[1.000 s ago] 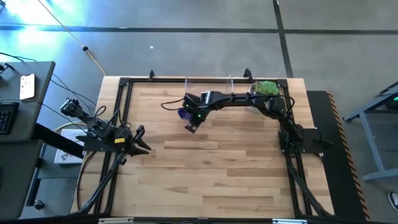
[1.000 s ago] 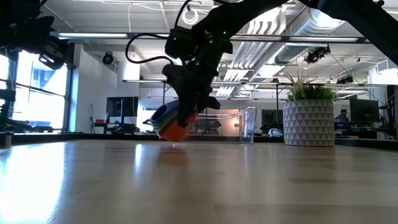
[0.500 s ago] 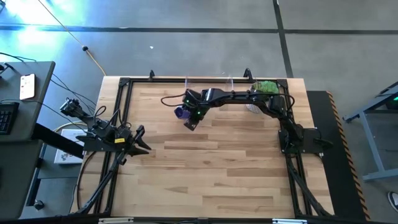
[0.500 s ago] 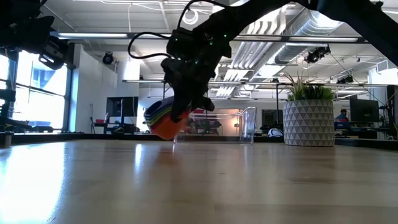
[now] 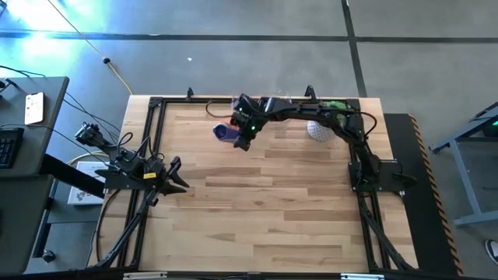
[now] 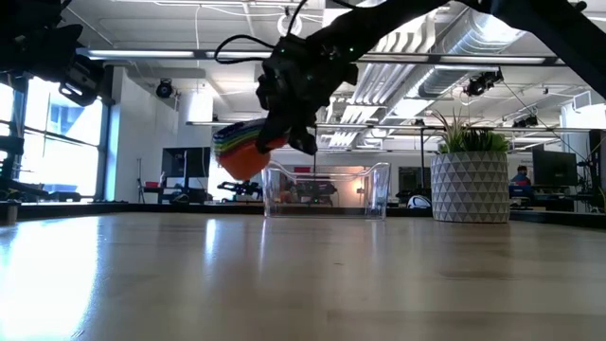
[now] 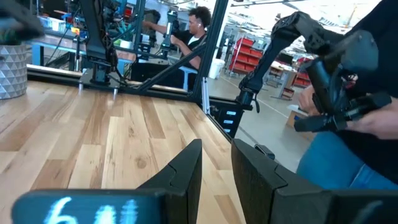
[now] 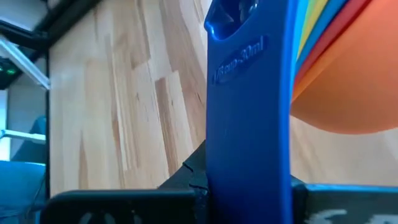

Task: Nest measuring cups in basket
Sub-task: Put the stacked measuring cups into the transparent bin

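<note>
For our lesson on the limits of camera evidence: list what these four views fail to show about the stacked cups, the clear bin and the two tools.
- Nested cups: how many there are; the high view shows only purple, and the right tool's arm covers the rest.
- Right wrist view: a blue handle covers the middle of the frame, hiding the tool's fingers.
- Clear basket: its contents; room clutter shows through its walls in the low view.
- Left tool: parked at the table's edge, holding nothing.

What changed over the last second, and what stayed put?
The right tool, still shut on the nested cups, lifted them off the table and carried them toward the basket at the far edge; they now hang in the air beside it, not yet inside. The left tool, the basket and the plant pot did not move.
</note>
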Robot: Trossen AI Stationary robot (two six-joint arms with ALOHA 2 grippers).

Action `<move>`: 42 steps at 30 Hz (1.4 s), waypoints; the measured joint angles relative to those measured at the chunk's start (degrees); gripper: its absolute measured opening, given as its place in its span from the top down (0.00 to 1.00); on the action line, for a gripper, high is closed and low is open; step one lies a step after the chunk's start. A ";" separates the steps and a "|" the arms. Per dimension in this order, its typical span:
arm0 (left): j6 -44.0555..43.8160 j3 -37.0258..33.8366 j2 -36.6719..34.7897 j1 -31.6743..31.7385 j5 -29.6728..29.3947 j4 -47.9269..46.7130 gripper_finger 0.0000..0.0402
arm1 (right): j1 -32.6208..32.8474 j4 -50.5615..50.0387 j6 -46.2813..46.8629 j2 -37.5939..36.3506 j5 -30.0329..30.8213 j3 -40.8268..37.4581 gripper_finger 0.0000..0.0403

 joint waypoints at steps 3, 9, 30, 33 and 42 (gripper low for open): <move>0.02 0.00 -0.01 0.02 0.01 -0.01 0.81 | -1.43 0.43 -1.80 -1.58 -2.77 0.00 0.95; 0.01 0.00 -0.01 0.00 0.00 -0.01 0.81 | -5.71 0.30 -5.65 -4.10 -8.44 0.00 0.95; 0.02 0.00 -0.01 0.00 0.00 0.01 0.81 | -24.80 -5.53 -19.28 -6.32 -27.76 -7.69 0.95; 0.02 0.00 -0.01 0.02 -0.01 0.01 0.81 | -25.62 -4.97 -19.58 -6.32 -27.24 -9.81 0.95; 0.01 0.00 0.00 0.02 0.01 -0.01 0.81 | -25.61 1.29 -13.08 -6.26 -20.87 -14.50 0.95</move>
